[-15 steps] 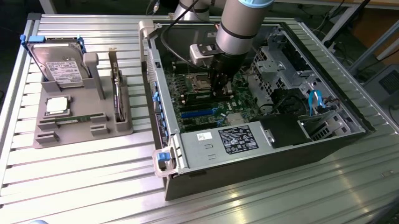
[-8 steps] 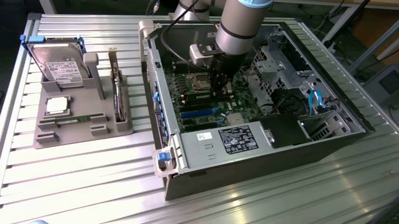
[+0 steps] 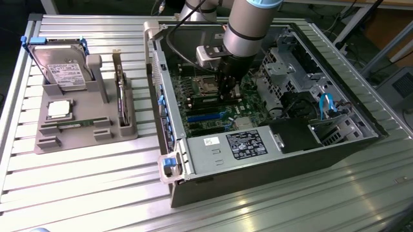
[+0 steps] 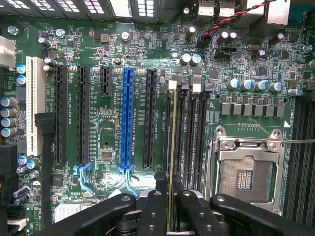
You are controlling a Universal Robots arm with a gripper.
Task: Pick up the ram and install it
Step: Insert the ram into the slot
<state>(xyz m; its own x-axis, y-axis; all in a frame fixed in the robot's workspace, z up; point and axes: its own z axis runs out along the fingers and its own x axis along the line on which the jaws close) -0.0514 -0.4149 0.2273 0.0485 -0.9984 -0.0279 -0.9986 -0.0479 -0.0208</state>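
1. Exterior view: my gripper (image 3: pixel 230 92) is down inside the open computer case (image 3: pixel 258 159), over the motherboard (image 3: pixel 213 113) and just beside the CPU socket (image 3: pixel 205 83). On the exterior view's left, well apart from me, the grey tray (image 3: pixel 48 140) holds the hard drive (image 3: pixel 63 72).

2. Wrist view: my fingers (image 4: pixel 156 206) are closed to a narrow gap on the ram (image 4: pixel 170 147), which I see edge-on as a thin pale line running away from my grip. It lies along the memory slot (image 4: pixel 173 123) nearest the black expansion slot (image 4: pixel 149 118). The other memory slots (image 4: pixel 192 128) beside it sit empty, between the stick and the CPU socket.

3. How far along, as I judge it: the pick-up is done and the stick is lined up with its slot. I cannot tell whether its edge is touching the slot or pushed home. It is in my grip, so the install is not yet finished.
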